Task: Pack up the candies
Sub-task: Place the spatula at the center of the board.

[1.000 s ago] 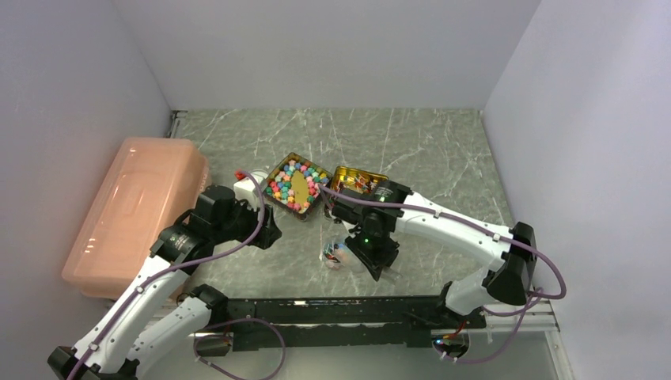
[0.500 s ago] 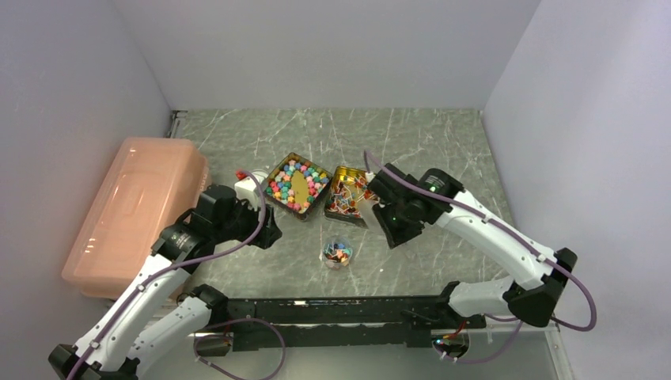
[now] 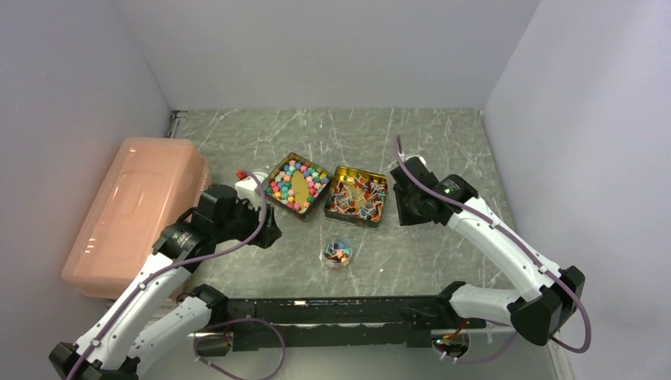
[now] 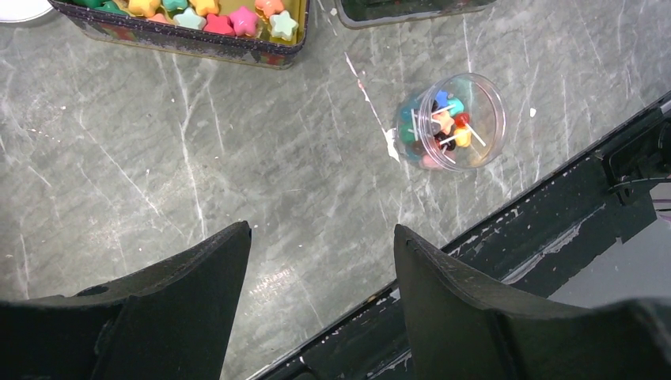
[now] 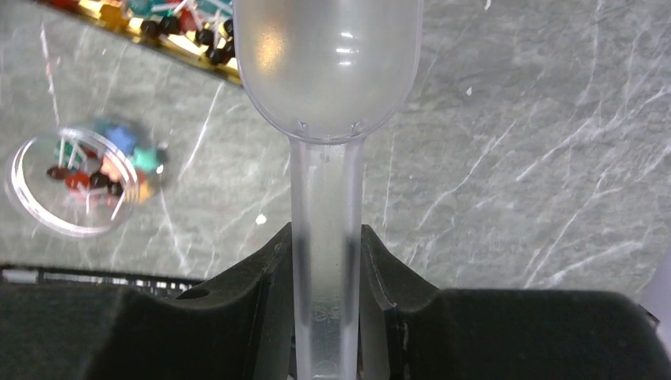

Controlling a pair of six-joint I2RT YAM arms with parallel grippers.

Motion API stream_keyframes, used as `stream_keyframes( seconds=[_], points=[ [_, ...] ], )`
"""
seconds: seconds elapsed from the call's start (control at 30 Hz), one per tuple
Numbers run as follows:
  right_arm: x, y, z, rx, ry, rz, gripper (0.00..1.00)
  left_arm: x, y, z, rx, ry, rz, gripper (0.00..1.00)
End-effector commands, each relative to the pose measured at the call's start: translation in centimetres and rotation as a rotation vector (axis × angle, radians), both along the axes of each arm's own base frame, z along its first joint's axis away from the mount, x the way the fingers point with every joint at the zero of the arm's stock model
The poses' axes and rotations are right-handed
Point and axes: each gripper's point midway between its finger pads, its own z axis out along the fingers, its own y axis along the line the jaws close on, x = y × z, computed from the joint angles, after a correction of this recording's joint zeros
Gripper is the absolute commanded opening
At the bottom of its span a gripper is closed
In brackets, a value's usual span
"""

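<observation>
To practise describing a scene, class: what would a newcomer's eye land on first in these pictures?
First, the two square gold tins mid-table: the left tin is packed with bright star-shaped candies, and the right tin holds small mixed-colour pieces. Next come the large translucent pink box along the table's left edge and the clear plastic scoop gripped by the right gripper, just right of the tins.

The table (image 3: 443, 142) is patterned in grey-green marble with white veins. Pink, blue, green, yellow and orange star candies (image 3: 278, 186) are seen in a gold tin (image 3: 285, 207). A frosted, translucent scoop (image 5: 327, 103) and a salmon-pink box (image 3: 130, 214) are shown.
</observation>
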Motion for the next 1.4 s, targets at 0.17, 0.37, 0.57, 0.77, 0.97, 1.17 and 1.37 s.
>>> stream_keyframes(
  seconds=[0.17,0.37,0.57,0.77,0.97,1.17,1.37],
  points=[
    [6.1,-1.4,-2.7,0.049,-0.184,-0.157,0.0,0.7,0.1,0.1,0.004,-0.007,0.019,0.72],
    [7.8,-2.6,-5.9,0.012,-0.21,-0.207,0.0,0.8,0.0,-0.2,0.008,0.004,0.02,0.72],
    [8.2,-3.8,-10.1,0.005,-0.161,-0.26,0.0,1.1,0.3,-0.5,0.031,0.016,0.033,0.71],
    [9.2,-4.9,-12.7,0.009,-0.112,-0.295,0.0,1.5,0.8,-0.5,0.047,0.008,0.062,0.71],
    [10.4,-4.6,-13.1,0.065,-0.087,-0.302,0.0,1.8,0.7,-0.7,0.064,0.038,0.063,0.71],
    [11.1,-4.6,-14.7,0.086,-0.013,-0.302,0.11,3.1,0.6,0.3,0.045,0.066,0.095,0.73],
    [11.6,-4.5,-14.6,0.116,-0.017,-0.295,0.27,5.9,1.5,1.0,0.023,0.098,0.185,0.75]
  ],
)
